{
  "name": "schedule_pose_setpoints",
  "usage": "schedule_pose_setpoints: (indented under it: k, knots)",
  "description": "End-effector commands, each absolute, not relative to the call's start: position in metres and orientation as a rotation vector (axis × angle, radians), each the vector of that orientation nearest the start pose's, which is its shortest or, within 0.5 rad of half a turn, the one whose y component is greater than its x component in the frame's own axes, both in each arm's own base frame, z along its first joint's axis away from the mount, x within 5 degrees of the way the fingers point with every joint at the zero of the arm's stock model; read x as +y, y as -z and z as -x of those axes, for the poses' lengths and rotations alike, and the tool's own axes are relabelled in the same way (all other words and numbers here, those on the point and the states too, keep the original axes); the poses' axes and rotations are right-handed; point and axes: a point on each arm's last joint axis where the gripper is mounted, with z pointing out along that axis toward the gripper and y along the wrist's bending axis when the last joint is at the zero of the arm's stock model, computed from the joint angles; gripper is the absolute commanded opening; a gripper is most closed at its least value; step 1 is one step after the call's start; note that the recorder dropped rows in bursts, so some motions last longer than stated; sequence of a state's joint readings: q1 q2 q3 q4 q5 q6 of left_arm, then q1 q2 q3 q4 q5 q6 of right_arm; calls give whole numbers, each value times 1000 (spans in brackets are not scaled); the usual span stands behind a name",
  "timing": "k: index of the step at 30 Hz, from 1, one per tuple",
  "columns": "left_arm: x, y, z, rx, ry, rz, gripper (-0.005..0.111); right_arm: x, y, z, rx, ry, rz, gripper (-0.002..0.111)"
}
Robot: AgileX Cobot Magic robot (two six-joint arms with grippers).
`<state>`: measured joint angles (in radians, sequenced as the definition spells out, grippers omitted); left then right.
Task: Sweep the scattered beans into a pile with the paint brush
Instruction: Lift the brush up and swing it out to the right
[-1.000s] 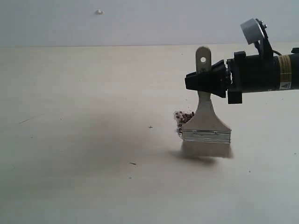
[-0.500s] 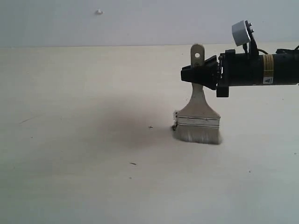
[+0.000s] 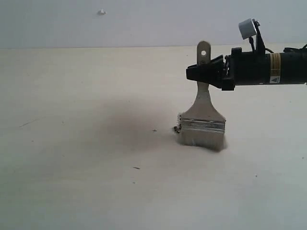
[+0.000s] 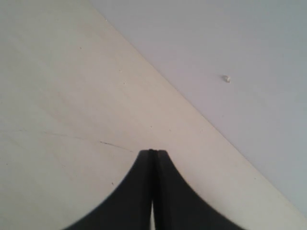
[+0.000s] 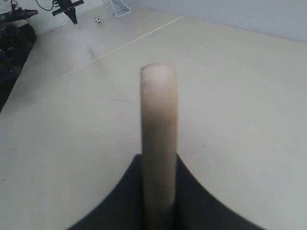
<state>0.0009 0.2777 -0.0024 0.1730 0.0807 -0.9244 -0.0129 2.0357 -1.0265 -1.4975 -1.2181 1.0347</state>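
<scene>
The paint brush (image 3: 203,120) stands upright on the pale table, its bristles pressed onto the surface, its silver ferrule above them and its cream handle with a hole at the top. My right gripper (image 3: 204,73) reaches in from the right and is shut on the handle; in the right wrist view the handle (image 5: 159,139) rises between the two black fingers. A few dark beans (image 3: 176,129) peek out at the brush's left edge; the others are hidden behind it. My left gripper (image 4: 153,152) is shut on nothing, over bare table near the table's edge.
The light table (image 3: 96,143) carries a few small dark specks (image 3: 136,168) in front of the brush. A grey wall (image 3: 144,21) rises behind the table's far edge. Dark equipment (image 5: 17,28) stands beyond the table in the right wrist view.
The right gripper has drawn the brush leftwards and away from the front edge. The brush now covers most of the beans that showed beside it a second ago.
</scene>
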Motion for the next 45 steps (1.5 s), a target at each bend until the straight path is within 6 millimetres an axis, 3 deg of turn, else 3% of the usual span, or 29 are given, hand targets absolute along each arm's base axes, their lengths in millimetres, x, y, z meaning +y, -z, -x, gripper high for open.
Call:
schedule_pose_setpoints:
  k: [1, 8, 14, 21, 29, 35, 40, 42, 45]
  knots:
    - [1, -188, -77, 1732, 512, 690, 0, 81, -171, -355, 1760, -1154, 841, 0]
    - [1, -188, -77, 1732, 512, 690, 0, 81, -211, -346, 1710, -1134, 825, 0]
    - [1, -188, -77, 1732, 512, 690, 0, 78, -234, -323, 1690, -1131, 782, 0]
    - [1, -188, -77, 1732, 512, 690, 0, 55, -252, -296, 1782, -964, 631, 0]
    - [1, -188, -77, 1732, 512, 690, 0, 26, -255, -267, 1964, -524, 250, 0]
    - [1, -188, -77, 1732, 512, 690, 0, 6, -255, -262, 2077, -312, 37, 0]
    - [1, -188, -77, 1732, 512, 690, 0, 3, -248, -267, 2147, -298, 0, 0]
    - [1, -188, -77, 1732, 512, 690, 0, 4, -246, -272, 2164, -365, -69, 0]
    - [1, -188, -77, 1732, 512, 690, 0, 11, -242, -282, 2191, -462, -25, 0]
